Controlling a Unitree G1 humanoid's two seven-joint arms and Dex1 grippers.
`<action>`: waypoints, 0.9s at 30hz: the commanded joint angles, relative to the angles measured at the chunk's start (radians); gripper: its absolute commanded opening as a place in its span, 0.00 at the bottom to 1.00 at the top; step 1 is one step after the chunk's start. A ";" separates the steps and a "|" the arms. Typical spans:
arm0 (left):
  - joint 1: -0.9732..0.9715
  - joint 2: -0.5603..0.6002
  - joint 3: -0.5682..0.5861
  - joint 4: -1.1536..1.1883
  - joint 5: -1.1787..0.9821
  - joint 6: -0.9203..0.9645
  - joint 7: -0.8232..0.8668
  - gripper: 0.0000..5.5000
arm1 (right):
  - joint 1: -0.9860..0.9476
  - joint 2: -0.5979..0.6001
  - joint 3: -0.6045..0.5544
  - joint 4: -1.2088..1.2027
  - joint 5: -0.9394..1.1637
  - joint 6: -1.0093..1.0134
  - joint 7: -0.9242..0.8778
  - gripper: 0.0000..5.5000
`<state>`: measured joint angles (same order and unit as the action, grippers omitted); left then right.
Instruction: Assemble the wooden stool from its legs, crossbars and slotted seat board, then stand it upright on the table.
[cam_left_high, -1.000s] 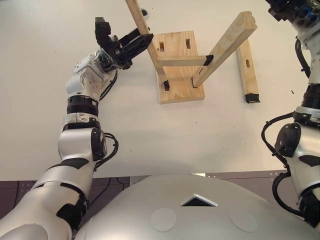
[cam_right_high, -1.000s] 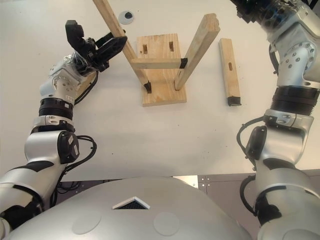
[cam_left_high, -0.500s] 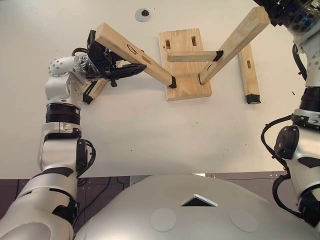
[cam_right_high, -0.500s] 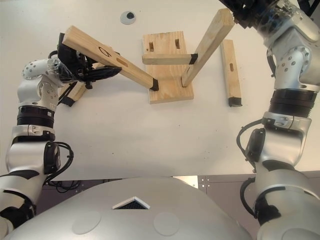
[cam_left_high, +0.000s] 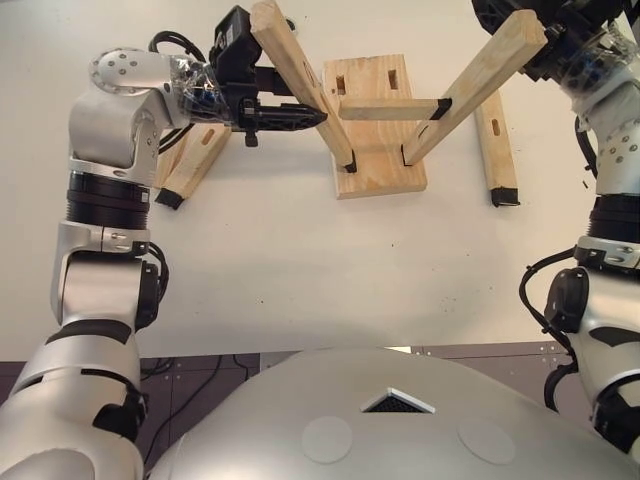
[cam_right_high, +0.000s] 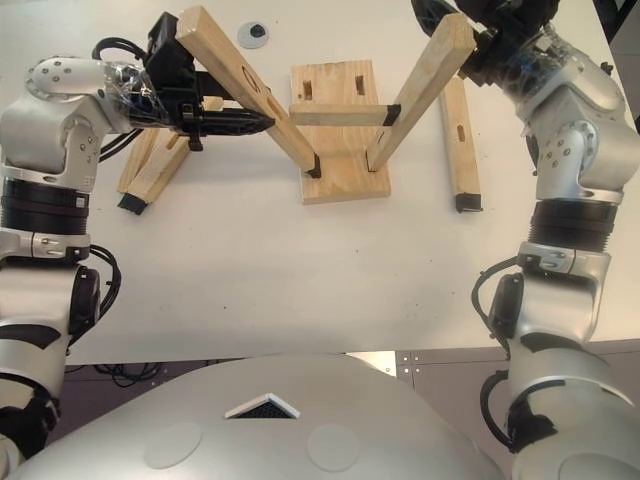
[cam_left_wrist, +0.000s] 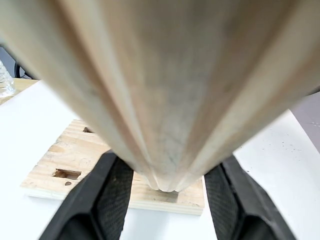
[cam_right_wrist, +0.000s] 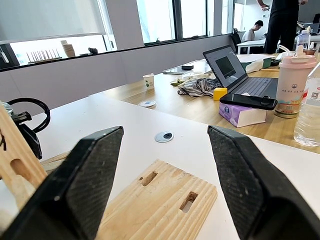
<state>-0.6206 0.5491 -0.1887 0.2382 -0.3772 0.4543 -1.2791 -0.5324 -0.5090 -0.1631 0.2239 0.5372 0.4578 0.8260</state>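
The slotted seat board (cam_left_high: 385, 178) lies flat on the white table. Two legs stand tilted in its slots, with a crossbar (cam_left_high: 385, 108) fixed only to the right one. My left gripper (cam_left_high: 295, 105) is shut on the left leg (cam_left_high: 300, 80) about halfway up; in the left wrist view the leg (cam_left_wrist: 165, 75) sits between the black fingers (cam_left_wrist: 100, 200). My right gripper (cam_right_high: 470, 50) is at the upper end of the right leg (cam_left_high: 475, 85). Its fingers (cam_right_wrist: 95, 185) stand wide apart with nothing between them, above the seat board (cam_right_wrist: 160, 205).
One loose leg (cam_left_high: 497, 140) lies on the table right of the board, another (cam_left_high: 200, 155) lies to its left under my left arm. A grey round disc (cam_right_high: 253, 35) sits in the table behind the board. The near half of the table is bare.
One second ago my left gripper stood open beside the left leg; it has since shut on it. The right gripper came down to the right leg's top.
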 joint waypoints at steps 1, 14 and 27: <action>0.044 0.038 -0.091 -0.017 0.084 0.042 -0.003 0.37 | 0.014 0.019 0.008 -0.004 -0.018 -0.020 -0.003 0.57; -0.023 0.032 -0.172 0.018 0.098 0.070 -0.005 0.37 | 0.056 0.039 0.014 -0.016 -0.041 -0.038 -0.011 0.57; -0.133 0.048 -0.345 0.087 0.234 0.012 -0.054 0.37 | 0.103 0.043 0.020 -0.058 -0.051 -0.039 -0.034 0.57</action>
<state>-0.8022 0.5804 -0.3955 0.2577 -0.3026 0.4469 -1.3125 -0.4514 -0.4803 -0.1537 0.1970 0.4924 0.4216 0.7926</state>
